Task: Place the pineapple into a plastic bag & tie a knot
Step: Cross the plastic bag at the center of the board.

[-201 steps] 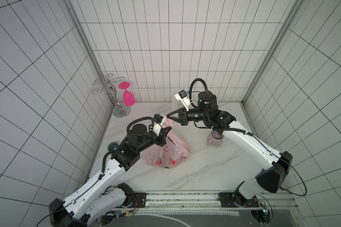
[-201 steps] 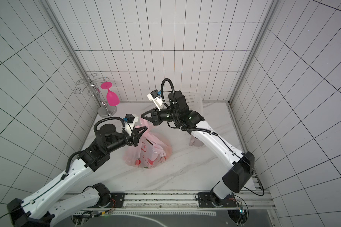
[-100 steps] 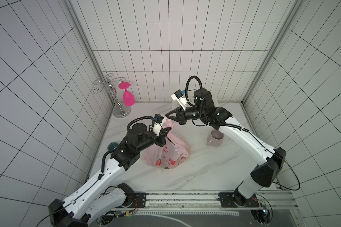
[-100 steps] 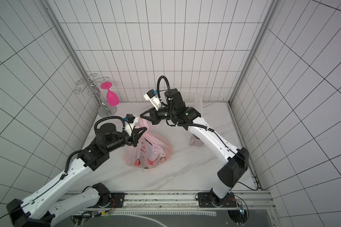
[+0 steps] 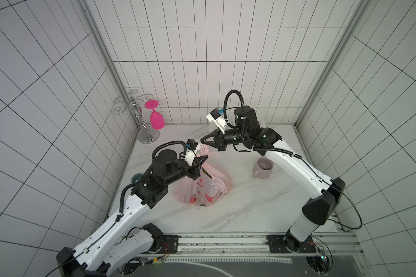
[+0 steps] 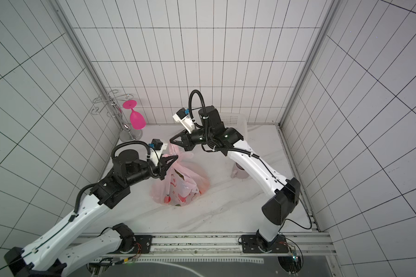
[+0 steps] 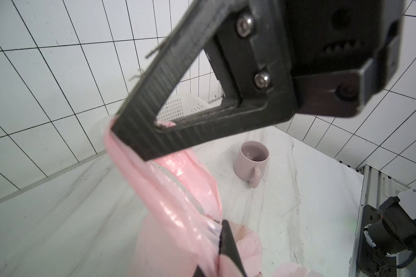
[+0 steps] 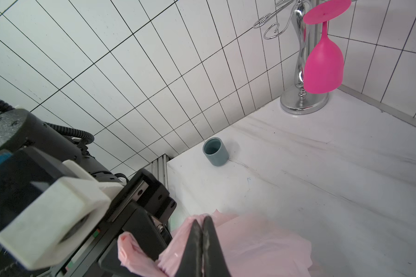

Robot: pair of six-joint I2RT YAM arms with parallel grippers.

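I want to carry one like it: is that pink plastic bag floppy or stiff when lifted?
Probably floppy: the plastic bag sags in crinkles on the table, its handle stretched into a thin strip between the left end effector and right end effector. Likely light itself, being thin and translucent. Perhaps slippery: it looks glossy.

Over the last second the right tool point(image 5: 201, 141) point(image 6: 171, 141) has hardly moved, so the gap between it and the left tool has stayed about the same. Its tip now sits just beside the left arm's wrist camera point(image 5: 192, 144), right at the raised top of the plastic bag point(image 5: 209, 189). Behind it, the right arm's elbow point(image 5: 322, 206) has swung inward toward the middle of the surface point(image 5: 250, 203), and its lower link stands more upright than before.
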